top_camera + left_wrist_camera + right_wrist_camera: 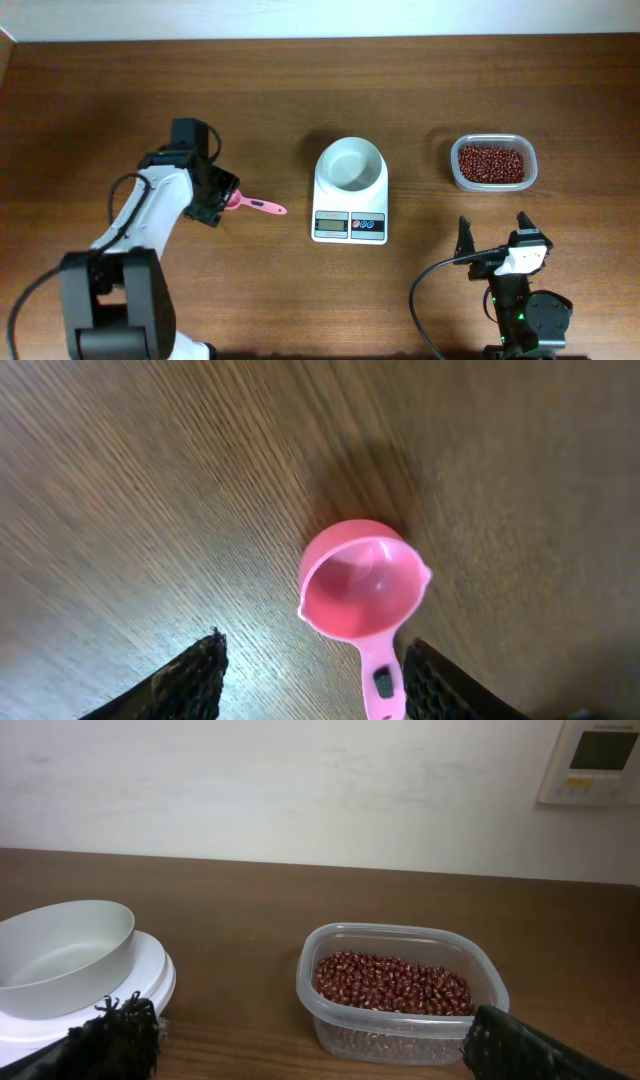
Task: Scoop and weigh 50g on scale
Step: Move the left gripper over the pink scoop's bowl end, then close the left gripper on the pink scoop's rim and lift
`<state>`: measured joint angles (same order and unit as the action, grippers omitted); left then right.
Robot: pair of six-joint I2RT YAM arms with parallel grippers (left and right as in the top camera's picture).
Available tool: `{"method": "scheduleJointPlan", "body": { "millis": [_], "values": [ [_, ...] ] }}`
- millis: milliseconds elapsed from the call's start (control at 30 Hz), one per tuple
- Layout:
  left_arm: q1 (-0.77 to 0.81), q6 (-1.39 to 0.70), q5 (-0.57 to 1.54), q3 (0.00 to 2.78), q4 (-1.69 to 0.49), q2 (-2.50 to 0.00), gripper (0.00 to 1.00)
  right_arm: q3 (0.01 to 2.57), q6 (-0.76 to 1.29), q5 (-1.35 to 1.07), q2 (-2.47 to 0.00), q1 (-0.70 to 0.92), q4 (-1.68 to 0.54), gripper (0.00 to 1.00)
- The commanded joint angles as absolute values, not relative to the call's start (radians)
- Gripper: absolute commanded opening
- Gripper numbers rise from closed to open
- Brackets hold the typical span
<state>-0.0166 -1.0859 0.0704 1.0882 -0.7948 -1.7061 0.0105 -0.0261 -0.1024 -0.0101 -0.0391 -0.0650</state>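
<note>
The white scale [350, 222] stands mid-table with a round white bowl [349, 163] on it, seen empty in the right wrist view [62, 952]. Dark red-brown beans [491, 160] fill a clear tub [400, 1032] to its right. A pink scoop [256, 205] lies on the wood left of the scale. My left gripper [228, 198] is over its cup end. In the left wrist view the scoop [362, 590] has its handle between the open fingers [440, 685], close to the right one, with a gap on the left. My right gripper [493, 225] stands open near the front edge, facing the tub.
A white wall runs behind the table's far edge in the right wrist view, with a wall panel [595, 760] at the upper right. Bare wood lies between the scale and the tub.
</note>
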Motion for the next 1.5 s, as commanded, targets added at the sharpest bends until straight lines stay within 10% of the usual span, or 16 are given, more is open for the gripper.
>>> {"method": "scheduleJointPlan", "body": {
  "millis": [0, 1467],
  "values": [
    [-0.009, -1.114, 0.062, 1.078, -0.793, -1.770, 0.59, 0.006, -0.021, -0.101, -0.004, -0.034, -0.072, 0.99],
    [-0.009, -1.137, -0.004, 1.059, -0.715, -1.835, 0.25, 0.006, -0.021, -0.101, -0.004, -0.034, -0.072, 0.99]
  ]
}}
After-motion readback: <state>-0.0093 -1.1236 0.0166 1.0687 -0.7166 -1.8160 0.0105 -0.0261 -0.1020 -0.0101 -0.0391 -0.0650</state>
